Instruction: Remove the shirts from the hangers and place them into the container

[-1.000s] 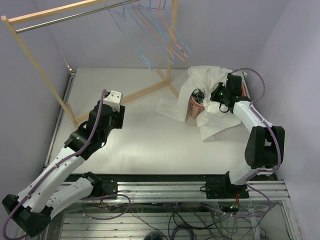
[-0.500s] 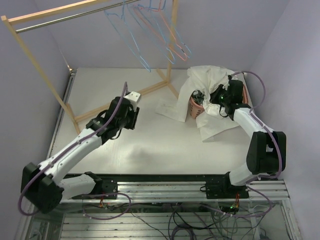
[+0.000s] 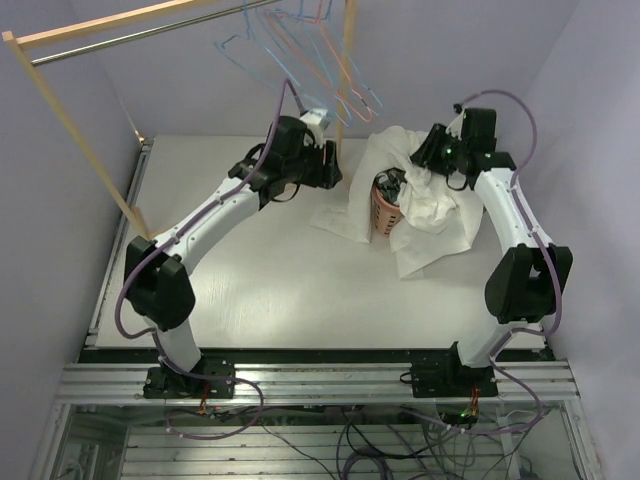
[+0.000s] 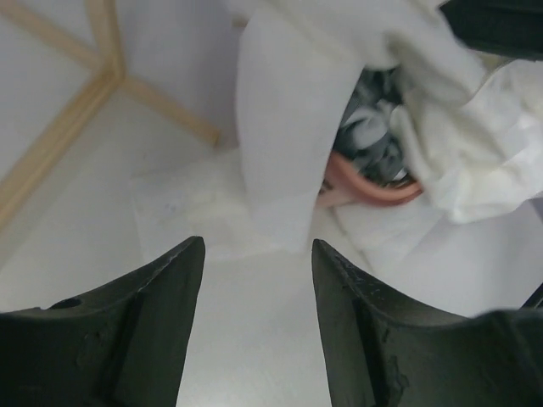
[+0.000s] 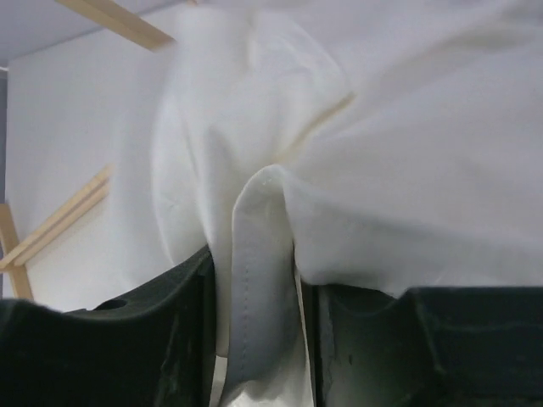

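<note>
The white shirt [image 3: 430,215] lies draped over the pink container [image 3: 385,212], with a sleeve spilling onto the table. The checked shirt [image 3: 390,185] is bunched inside the container. My right gripper [image 3: 432,158] hovers above the container's far side. In the right wrist view a stitched fold of the white shirt [image 5: 382,127] fills the gap of the right gripper [image 5: 259,280] and touches both fingers. My left gripper [image 3: 328,165] is just left of the container, open and empty. The left wrist view shows this gripper [image 4: 259,246] facing the hanging white shirt [image 4: 280,127], the checked shirt [image 4: 373,140] and the container rim [image 4: 373,191]. Bare hangers [image 3: 300,50] hang on the rail.
A wooden clothes rack stands at the back. Its upright post [image 3: 345,70] rises right beside my left gripper, and its floor braces [image 4: 76,127] run across the table to the left. The purple wall closes in behind and to the right of the container.
My left arm has swung from mid-table far forward and right, up beside the rack post and the container. My right gripper has risen above the container and its jaws have widened.
</note>
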Available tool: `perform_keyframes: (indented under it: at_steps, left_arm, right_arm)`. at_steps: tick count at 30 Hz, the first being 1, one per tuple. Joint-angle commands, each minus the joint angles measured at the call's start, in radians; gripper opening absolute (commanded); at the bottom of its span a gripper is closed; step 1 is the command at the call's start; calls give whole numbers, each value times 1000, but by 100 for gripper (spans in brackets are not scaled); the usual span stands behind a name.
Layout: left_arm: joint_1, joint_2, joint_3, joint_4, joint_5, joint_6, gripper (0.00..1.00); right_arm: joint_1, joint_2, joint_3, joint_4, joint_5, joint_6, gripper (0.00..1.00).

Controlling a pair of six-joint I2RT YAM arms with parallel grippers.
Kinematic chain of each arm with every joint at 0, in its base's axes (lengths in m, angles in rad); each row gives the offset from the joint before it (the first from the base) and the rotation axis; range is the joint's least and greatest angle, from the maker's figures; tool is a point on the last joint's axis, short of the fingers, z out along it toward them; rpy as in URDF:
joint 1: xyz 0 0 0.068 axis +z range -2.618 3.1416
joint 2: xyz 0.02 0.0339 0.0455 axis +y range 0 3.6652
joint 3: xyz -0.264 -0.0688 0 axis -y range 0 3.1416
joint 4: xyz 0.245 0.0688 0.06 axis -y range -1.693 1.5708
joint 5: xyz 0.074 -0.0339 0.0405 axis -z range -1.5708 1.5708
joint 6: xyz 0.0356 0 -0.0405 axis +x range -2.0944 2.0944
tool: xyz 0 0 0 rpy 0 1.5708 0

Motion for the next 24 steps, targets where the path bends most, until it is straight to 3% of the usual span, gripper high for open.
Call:
perform_keyframes:
  at_steps: [1,6,11,16,24]
  left_arm:
    - [-2,80,132,-51,85,17,65]
    - [0,141,81,-18,104,10,66]
    - [1,149,-11,34,89,-14,66]
    - [-1,197,-56,155,125,-52,68]
    - [-1,289,-89,405,245,-216,70]
  right_arm:
    - [2,19,143,-200,-9,-105,42]
    - [-1,-17,122,-191,38,-109,51]
    - [-5,-69,126,-167,151,-118,52]
    - [-16,-141,125,-91,198,-137,58]
    - [-21,-184,158,-124,200,-124,60]
